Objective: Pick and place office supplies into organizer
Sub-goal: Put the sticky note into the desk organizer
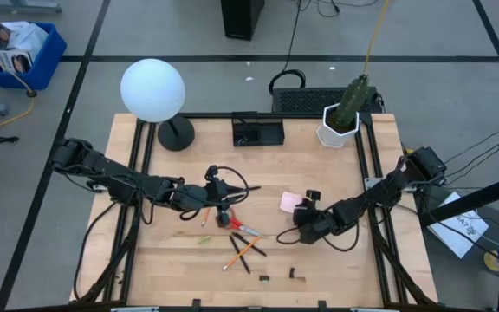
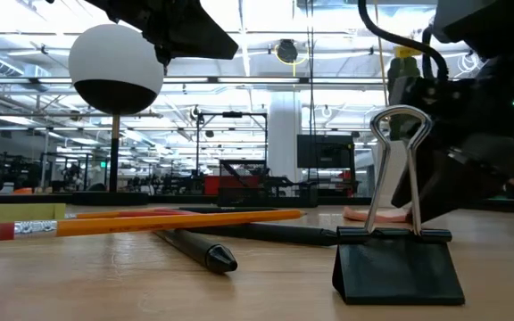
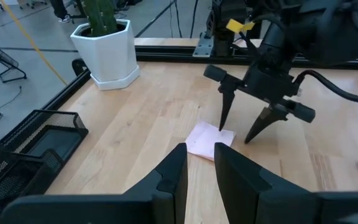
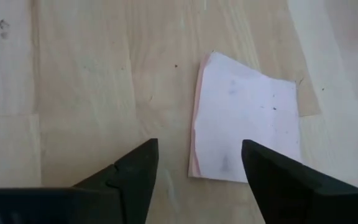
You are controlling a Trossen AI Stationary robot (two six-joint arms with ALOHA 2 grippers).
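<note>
Pink sticky-note pad (image 4: 247, 127), flat square, apparently paper, right pincer (image 4: 197, 163) spread above

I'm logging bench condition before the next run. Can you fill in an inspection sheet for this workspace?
Surface: light wooden table, bare wood showing.
Job's things: pink square sticky-note pad flat; red-handled scissors, orange pencils and black pens loose mid-table; small black rectangular organizer at the far edge.
Clutter: white globe lamp, white plant pot, black binder clip.
Grippers: right hand open, over the pad; left hand nearly closed, empty.
Cables: black cables along the left arm.
Surroundings: blue bin on the floor.
</note>
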